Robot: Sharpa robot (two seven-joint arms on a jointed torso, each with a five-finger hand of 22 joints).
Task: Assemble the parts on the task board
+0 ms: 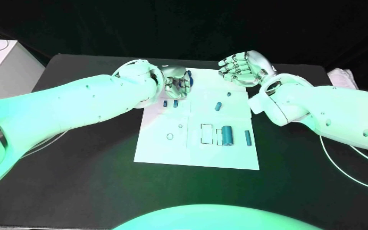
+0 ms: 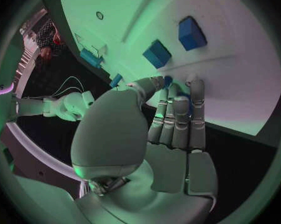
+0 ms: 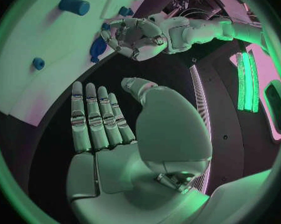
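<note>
- We see a matte black table (image 1: 84, 187) carrying everything.
- The task board (image 1: 173, 150) is a flat white rectangular plate lying at the table's middle; we use it as our landmark. On its surface we count two small printed circles and two dark rectangular outlines.
- Two smooth white arms with rounded shells come in over the table, one from each side of the board.
- The left hand (image 1: 178, 80), silver and segmented, sits over the board's far left corner. Its fingers (image 2: 178, 115) are curled together around a small blue part (image 2: 183, 104), the tips down at the board's surface.
- The right hand (image 1: 241, 67), of the same silver make, hovers above the board's far right corner, off the surface. In the right wrist view its fingers (image 3: 93, 115) lie straight, side by side, thumb apart, with nothing in them.
- The parts are small, smooth, blue pieces. In the head view we count six lying free on the board: a thick cylinder (image 1: 227, 134) and a slim bar (image 1: 248, 137) near the board's right edge, a short rounded piece (image 1: 218, 106) and a tiny one (image 1: 228, 94) toward the far right, and two small blocks (image 1: 170, 104) just beside the left hand.
- In the left wrist view the two blocks (image 2: 157, 54) look boxy, with flat faces.
</note>
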